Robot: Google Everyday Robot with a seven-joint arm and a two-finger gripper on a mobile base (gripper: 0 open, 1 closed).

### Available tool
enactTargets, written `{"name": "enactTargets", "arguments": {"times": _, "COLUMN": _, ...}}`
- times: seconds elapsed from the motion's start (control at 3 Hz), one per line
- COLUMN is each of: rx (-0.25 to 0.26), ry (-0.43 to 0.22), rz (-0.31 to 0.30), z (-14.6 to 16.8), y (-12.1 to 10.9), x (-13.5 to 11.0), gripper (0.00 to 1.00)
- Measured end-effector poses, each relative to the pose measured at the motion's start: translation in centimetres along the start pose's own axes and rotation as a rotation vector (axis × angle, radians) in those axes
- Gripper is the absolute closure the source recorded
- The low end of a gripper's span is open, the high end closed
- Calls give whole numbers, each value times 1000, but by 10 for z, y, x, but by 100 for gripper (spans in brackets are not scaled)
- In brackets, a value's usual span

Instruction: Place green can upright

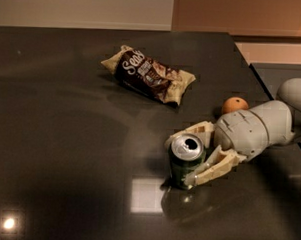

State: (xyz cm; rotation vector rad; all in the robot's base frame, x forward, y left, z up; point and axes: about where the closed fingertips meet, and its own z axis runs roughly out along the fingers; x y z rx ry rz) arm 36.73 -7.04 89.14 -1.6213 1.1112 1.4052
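Note:
The green can [184, 163] stands upright on the dark table [64, 138], right of the middle, its silver pull-tab top facing up. My gripper [179, 163] reaches in from the right and has the can between its two beige fingers. One finger [192, 133] lies behind the can's top rim and the other finger [213, 171] is at its front right side. The jaws are wide open around the can, whose base rests on the table.
A dark crumpled snack bag [148, 74] lies at the back middle of the table. A small orange [234, 104] sits just behind my wrist. The table's right edge [248, 66] runs close by the arm. A bright light reflection [146, 195] lies in front of the can.

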Motion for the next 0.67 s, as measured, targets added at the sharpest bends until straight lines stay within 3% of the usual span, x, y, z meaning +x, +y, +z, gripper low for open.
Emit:
{"name": "enactTargets", "arguments": {"times": 0.33, "rx": 13, "ry": 4, "rz": -1, "z": 1, "y": -4, "x": 0, "gripper": 0}}
{"name": "enactTargets", "arguments": {"times": 0.67, "rx": 14, "ry": 4, "rz": -1, "z": 1, "y": -4, "x": 0, "gripper": 0}}
